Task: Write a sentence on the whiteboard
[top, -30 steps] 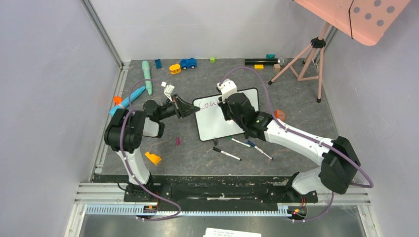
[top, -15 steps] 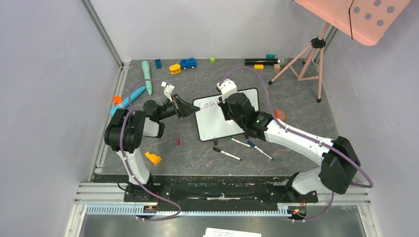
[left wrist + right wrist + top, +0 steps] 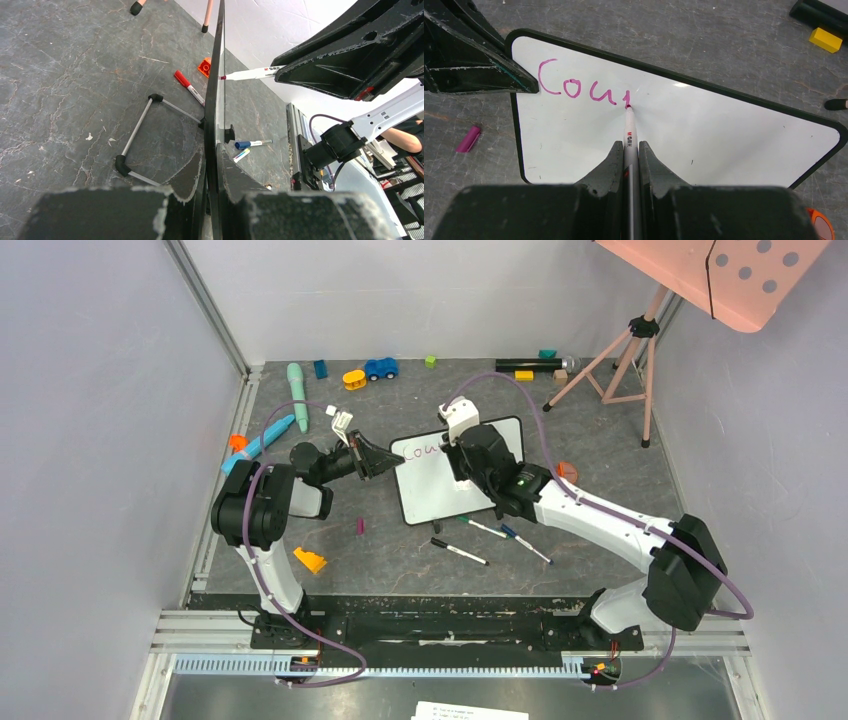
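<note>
While the left gripper (image 3: 212,160) pinches the whiteboard (image 3: 724,125), the right gripper (image 3: 630,146) clamps a marker (image 3: 629,125). Ahead, its tip touches the sentence (image 3: 583,90).

The dark grey, stone-patterned surface (image 3: 400,560) carries scattered things. Along its far edge lie a mint-green plastic cylinder (image 3: 297,383), a small dark-blue block (image 3: 320,368), a yellow toy piece (image 3: 354,379), a blue toy car (image 3: 380,368), a tiny green cube (image 3: 430,361), a black bar (image 3: 528,365) and a yellow brick (image 3: 524,375). A pink tripod (image 3: 625,355) stands at the far right. At the left lies a light-blue pen-shaped object (image 3: 262,440). Closer in are an orange wedge (image 3: 309,560) and a magenta cap (image 3: 360,526). A black-framed white whiteboard (image 3: 430,490) sits mid-surface. Beside its near edge lie a black-capped marker (image 3: 460,552), a green-capped marker (image 3: 485,529) and a blue-capped marker (image 3: 525,544).
</note>
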Controlling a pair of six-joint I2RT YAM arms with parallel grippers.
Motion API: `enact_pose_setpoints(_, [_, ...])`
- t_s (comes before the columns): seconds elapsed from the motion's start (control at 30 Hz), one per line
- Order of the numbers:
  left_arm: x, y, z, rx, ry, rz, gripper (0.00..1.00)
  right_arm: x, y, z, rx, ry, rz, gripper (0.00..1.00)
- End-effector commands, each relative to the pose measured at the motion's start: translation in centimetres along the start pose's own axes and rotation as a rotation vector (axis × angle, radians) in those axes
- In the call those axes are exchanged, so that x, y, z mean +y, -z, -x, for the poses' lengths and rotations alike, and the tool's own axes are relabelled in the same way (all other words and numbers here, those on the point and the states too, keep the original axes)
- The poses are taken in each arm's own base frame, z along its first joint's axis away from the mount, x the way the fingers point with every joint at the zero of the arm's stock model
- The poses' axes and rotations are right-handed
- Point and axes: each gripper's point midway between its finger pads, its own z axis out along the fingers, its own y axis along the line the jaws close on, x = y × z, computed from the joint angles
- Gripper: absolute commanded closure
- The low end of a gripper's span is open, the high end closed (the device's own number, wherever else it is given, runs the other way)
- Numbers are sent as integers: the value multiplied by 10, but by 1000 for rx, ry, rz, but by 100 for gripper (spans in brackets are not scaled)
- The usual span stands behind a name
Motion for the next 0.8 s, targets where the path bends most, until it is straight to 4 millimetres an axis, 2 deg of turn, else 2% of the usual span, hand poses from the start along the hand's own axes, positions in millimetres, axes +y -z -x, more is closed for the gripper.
enact_pose_setpoints(0.0, [-14,-2,15,-22,-141,-60,98,-19,-3,21,-45,-14,-70,100])
enact_pose_setpoints(0.43, [-14,-2,15,-22,-141,-62,98,-22,0,24,-54,-26,-64,100])
enact_pose_setpoints(0.63, [-13,-3,15,-22,-135,-61,98,-12,15,44,-114,-52,18,100])
enact_pose_setpoints(0.77, [-12,-3,16,-26,-134,-57,98,-9,24,49,-134,-62,54,100])
